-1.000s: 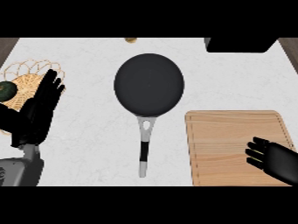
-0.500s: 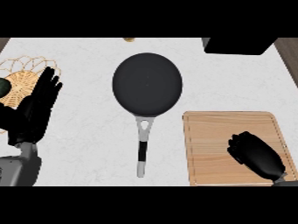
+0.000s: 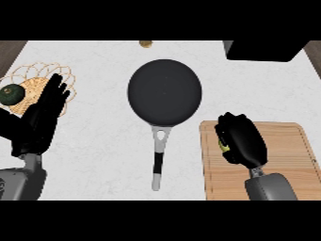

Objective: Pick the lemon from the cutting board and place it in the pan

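Note:
A sliver of the yellow lemon (image 3: 223, 145) shows at the left edge of my right hand (image 3: 241, 141); the hand hides the rest of it. That hand is over the left part of the wooden cutting board (image 3: 295, 155), its fingers curled round the lemon. The black pan (image 3: 165, 92) lies in the middle of the counter, with its grey and black handle (image 3: 158, 157) pointing toward me, left of the board. My left hand (image 3: 37, 120) stays open at the left, fingers up, holding nothing.
A gold wire basket (image 3: 24, 80) with a dark green round fruit (image 3: 11, 93) sits at the far left, partly behind my left hand. A black box (image 3: 263, 49) stands at the back right. A small tan thing (image 3: 145, 44) lies at the counter's far edge.
My right hand has moved forward and left across the cutting board and curled over the lemon. The left hand and the pan have stayed where they were.

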